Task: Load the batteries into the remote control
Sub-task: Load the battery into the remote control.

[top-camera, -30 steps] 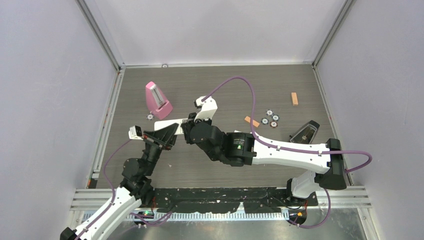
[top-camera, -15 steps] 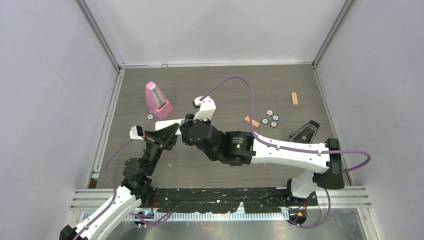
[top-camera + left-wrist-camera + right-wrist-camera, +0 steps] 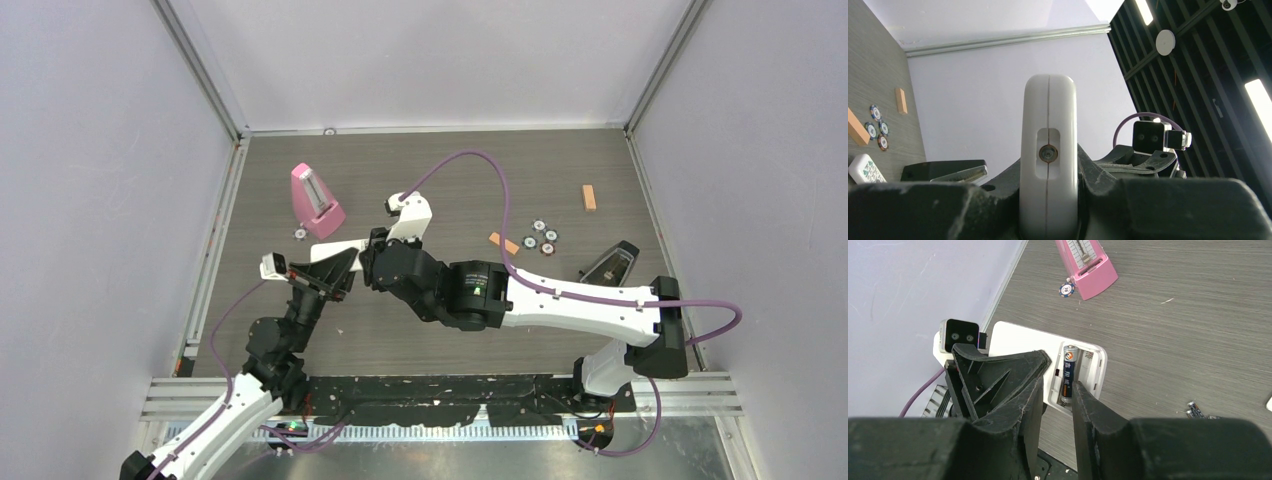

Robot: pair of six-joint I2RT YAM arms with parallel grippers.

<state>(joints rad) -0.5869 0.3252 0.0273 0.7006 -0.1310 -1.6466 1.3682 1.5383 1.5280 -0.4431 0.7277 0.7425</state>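
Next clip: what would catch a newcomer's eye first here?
The white remote, clamped in the left gripper left of centre, with one battery seated in its open bay. The right gripper hovers right over it, jaws parted. Behind them, a pink metronome stands out on the grey table.

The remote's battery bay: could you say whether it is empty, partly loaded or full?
Partly loaded. In the right wrist view one battery lies in the open bay of the remote control; the slot beside it looks empty.
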